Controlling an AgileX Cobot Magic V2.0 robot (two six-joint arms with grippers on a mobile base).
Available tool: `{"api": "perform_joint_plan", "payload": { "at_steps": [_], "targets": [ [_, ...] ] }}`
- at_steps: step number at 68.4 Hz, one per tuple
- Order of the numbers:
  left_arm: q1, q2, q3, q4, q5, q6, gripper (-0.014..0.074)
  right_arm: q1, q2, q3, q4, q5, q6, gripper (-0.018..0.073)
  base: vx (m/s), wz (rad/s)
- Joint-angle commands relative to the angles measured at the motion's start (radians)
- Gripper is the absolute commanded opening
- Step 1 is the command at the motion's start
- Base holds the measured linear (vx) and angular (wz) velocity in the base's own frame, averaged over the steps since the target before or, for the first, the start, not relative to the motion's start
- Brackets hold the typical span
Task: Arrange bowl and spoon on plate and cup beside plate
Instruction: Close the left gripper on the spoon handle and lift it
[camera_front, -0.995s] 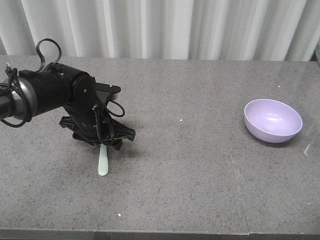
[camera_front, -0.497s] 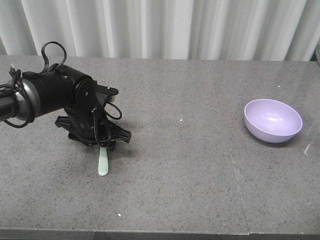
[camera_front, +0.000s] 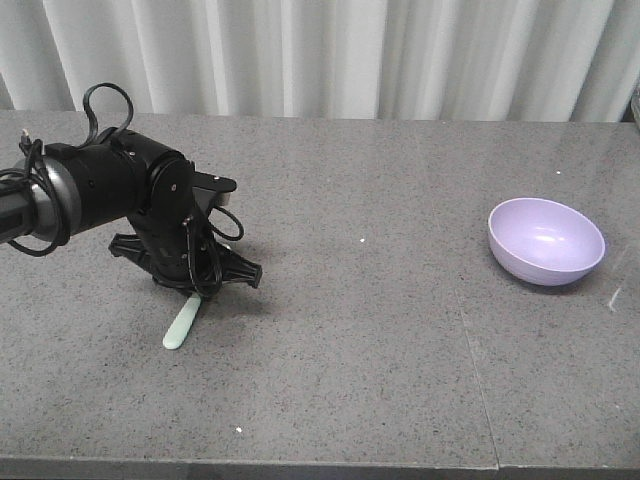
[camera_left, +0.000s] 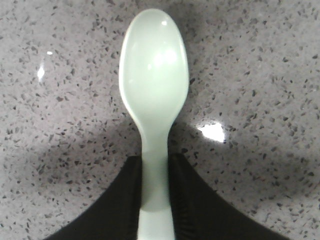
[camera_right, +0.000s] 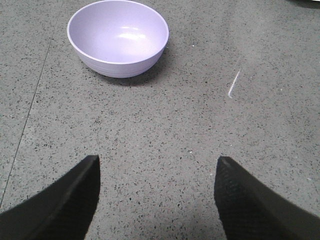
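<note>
The pale mint-green spoon (camera_front: 180, 325) lies low over the grey table at the left, its scoop (camera_left: 154, 65) pointing away from the wrist. My left gripper (camera_left: 155, 161) is shut on the spoon's handle, with both black fingers pressed against its sides; in the front view this gripper (camera_front: 196, 290) sits just above the spoon. The lavender bowl (camera_front: 546, 240) stands upright and empty at the right. My right gripper (camera_right: 156, 162) is open over bare table, well short of the bowl (camera_right: 118, 37). Plate and cup are out of view.
A white curtain (camera_front: 320, 55) hangs behind the table's far edge. The table's front edge (camera_front: 320, 466) runs along the bottom of the front view. A thin seam (camera_front: 470, 340) crosses the tabletop left of the bowl, and a short white mark (camera_right: 233, 83) lies right of it.
The left arm shifted slightly left and settled. The spoon's free end swung to the left, from pointing straight at the table's front edge to slanting.
</note>
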Motion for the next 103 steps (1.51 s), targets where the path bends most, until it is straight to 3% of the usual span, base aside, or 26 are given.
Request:
{"api": "perform_joint_plan", "payload": {
  "at_steps": [1, 15, 42, 63, 75, 86, 103],
  "targets": [
    [-0.007, -0.047, -0.029, 0.006, -0.008, -0.007, 0.0072, 0.001, 0.009, -0.035, -0.01, -0.059, -0.01, 0.0486, 0.0, 0.0],
    [-0.007, -0.082, -0.029, 0.006, -0.006, 0.001, 0.0074, 0.001, 0.009, -0.035, -0.01, -0.066, -0.01, 0.0486, 0.0, 0.0],
    [0.042, -0.324, 0.004, -0.001, 0.046, 0.184, 0.0076, 0.001, 0.009, -0.035, -0.003, -0.062, -0.01, 0.0486, 0.0, 0.0],
    [0.043, -0.614, 0.224, -0.051, -0.073, 0.213, 0.0076, 0.001, 0.108, -0.038, 0.038, -0.065, -0.01, 0.0486, 0.0, 0.0],
    [0.043, -0.749, 0.337, -0.117, -0.139, 0.319, 0.0076, 0.001, 0.218, -0.093, 0.051, -0.053, -0.003, 0.0486, 0.0, 0.0],
    [0.043, -0.783, 0.386, -0.18, -0.204, 0.416, 0.0076, 0.001, 0.332, -0.176, 0.04, -0.035, 0.033, 0.0486, 0.0, 0.0],
    [0.043, -0.782, 0.386, -0.178, -0.213, 0.416, 0.0076, 0.0, 0.514, -0.31, 0.015, -0.043, 0.102, 0.0486, 0.0, 0.0]
  ]
}}
